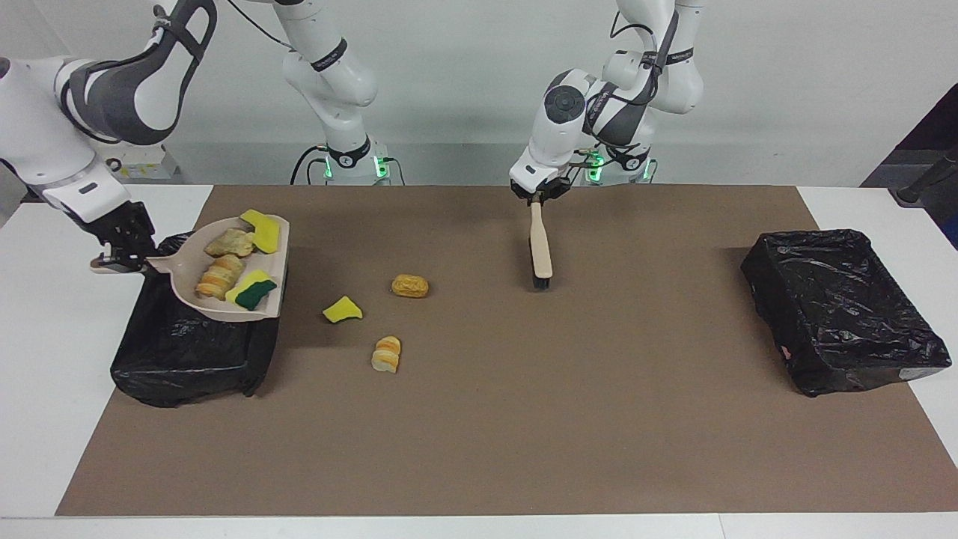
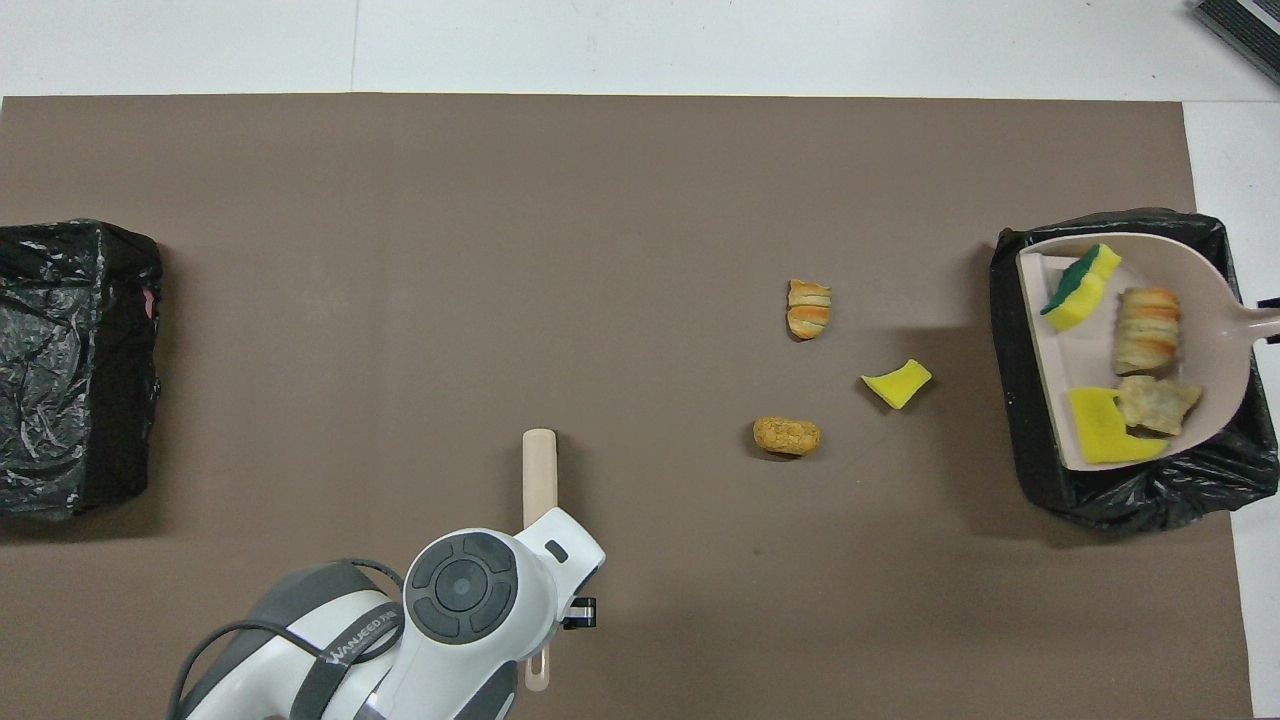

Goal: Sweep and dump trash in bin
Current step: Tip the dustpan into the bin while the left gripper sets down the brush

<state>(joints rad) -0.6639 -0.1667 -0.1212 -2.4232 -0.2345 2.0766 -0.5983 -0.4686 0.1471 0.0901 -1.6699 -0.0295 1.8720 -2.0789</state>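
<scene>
My right gripper (image 1: 114, 257) is shut on the handle of the beige dustpan (image 1: 183, 262) and holds it over the black-lined bin (image 1: 187, 344) at the right arm's end of the table. Several scraps lie in the pan: a yellow sponge (image 2: 1100, 440), two bread pieces (image 2: 1145, 325) and a green-layered sponge (image 2: 1075, 290). Three scraps lie on the brown mat beside the bin: a yellow sponge chunk (image 1: 343, 309), a round bread piece (image 1: 410, 285) and a striped piece (image 1: 387, 353). My left gripper (image 1: 537, 196) is shut on the brush (image 1: 540, 251), bristles on the mat.
A second black-lined bin (image 1: 846, 307) stands at the left arm's end of the table; it also shows in the overhead view (image 2: 70, 365). The brown mat (image 1: 524, 434) covers most of the white table.
</scene>
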